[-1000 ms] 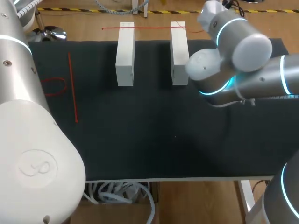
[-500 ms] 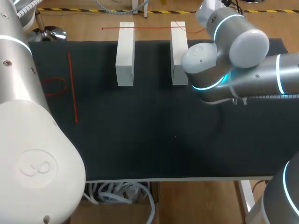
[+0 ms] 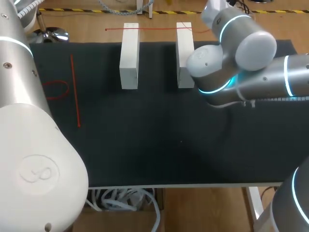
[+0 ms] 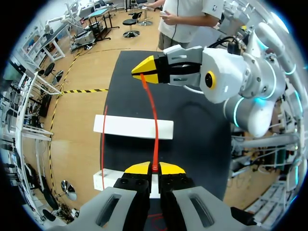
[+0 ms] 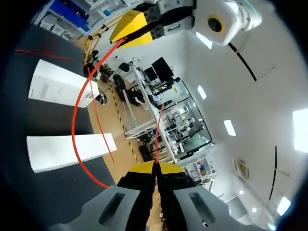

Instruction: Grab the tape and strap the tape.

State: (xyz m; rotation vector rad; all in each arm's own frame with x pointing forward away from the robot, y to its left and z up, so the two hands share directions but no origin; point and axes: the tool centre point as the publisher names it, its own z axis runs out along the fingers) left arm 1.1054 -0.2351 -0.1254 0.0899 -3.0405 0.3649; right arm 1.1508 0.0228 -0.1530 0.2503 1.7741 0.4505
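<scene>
1. Left gripper [image 4: 151, 168] has its fingers closed on one end of the red tape [image 4: 155, 120]
2. Right gripper [image 5: 155, 167] is clamped on the other end
3. Tape runs between both grippers, over two white blocks [image 3: 129, 58] on the black table [image 3: 145, 135]

Head view: left gripper [image 4: 151, 168] and right gripper [image 4: 143, 72] both out of sight. Right arm [image 3: 227, 63] covers part of right block [image 3: 185, 48]. Left wrist view: tape [image 4: 155, 120] end buried between left gripper's tips. Near block [image 4: 103, 180] beneath them is half hidden.
</scene>
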